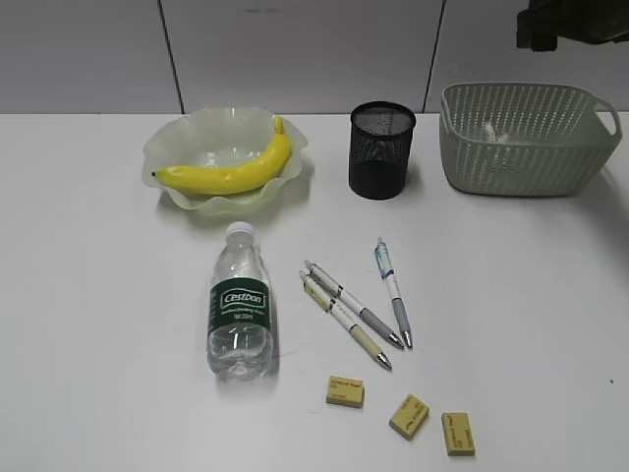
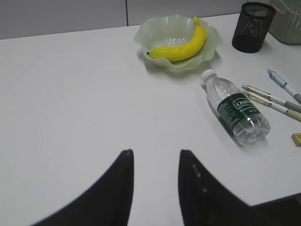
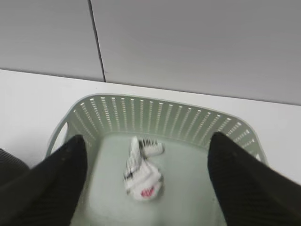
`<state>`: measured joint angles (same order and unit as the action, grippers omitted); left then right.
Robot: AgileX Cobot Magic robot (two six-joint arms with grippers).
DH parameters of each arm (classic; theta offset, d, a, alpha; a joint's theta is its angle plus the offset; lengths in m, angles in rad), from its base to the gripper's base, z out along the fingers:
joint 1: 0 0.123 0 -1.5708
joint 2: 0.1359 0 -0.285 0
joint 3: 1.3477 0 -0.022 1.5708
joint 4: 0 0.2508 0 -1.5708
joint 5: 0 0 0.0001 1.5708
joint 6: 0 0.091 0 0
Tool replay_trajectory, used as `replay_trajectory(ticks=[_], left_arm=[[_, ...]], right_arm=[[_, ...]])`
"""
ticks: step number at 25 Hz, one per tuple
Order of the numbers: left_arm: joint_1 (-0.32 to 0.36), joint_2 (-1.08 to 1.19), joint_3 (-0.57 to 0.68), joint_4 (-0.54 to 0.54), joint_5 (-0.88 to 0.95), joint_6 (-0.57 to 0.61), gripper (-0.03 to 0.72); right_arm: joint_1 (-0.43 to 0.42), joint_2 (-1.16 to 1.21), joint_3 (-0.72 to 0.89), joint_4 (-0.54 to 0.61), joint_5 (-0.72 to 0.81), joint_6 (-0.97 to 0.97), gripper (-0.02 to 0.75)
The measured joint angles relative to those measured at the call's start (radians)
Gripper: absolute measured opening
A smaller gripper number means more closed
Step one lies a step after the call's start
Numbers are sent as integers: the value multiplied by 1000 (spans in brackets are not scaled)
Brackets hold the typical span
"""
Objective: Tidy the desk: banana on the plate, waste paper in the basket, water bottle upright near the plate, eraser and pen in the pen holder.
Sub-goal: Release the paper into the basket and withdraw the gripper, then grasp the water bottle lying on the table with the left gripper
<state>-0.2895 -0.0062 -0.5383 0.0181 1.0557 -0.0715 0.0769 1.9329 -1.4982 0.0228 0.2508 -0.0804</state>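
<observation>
The wide-open, empty right claw [image 3: 146, 183] hangs over the pale green plastic basket [image 3: 155, 117], where the crumpled white paper [image 3: 141, 172] lies. The left claw [image 2: 155, 188] is open and empty too. In front of the plate, the round clear water bottle [image 1: 239, 305] lies flat and might roll if nudged.

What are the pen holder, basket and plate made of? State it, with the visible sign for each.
Pen holder: black metal mesh, apparently; a fine see-through grid shows.
Basket: pale green plastic, matte; moulded rows of slots.
Plate: translucent pale green, wavy rim, glossy; plastic or glass, cannot tell.
</observation>
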Motion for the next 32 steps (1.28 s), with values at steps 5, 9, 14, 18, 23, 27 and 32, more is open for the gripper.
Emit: replay_trajectory(ticks=[5, 9, 14, 18, 23, 27, 32], left_arm=[[0, 12, 0, -1, -1, -1, 239], [0, 146, -3, -1, -10, -1, 243], [0, 438, -55, -18, -199, 27, 368], [0, 733, -122, -72, -332, 30, 557], [-30, 1144, -285, -173, -359, 72, 583], [-139, 1403, -464, -203, -375, 54, 583], [-258, 1705, -667, -162, -379, -115, 583]], right_arm=[[0, -141, 62, -4, 167, 7, 568], [3, -453, 312, -6, 239, 7, 520], [45, -827, 567, 24, 497, 7, 514], [72, -1099, 726, 75, 677, 7, 511], [73, -1439, 849, 83, 809, 2, 511], [73, -1717, 904, 82, 880, 0, 510], [73, -1930, 935, 51, 943, 0, 510]])
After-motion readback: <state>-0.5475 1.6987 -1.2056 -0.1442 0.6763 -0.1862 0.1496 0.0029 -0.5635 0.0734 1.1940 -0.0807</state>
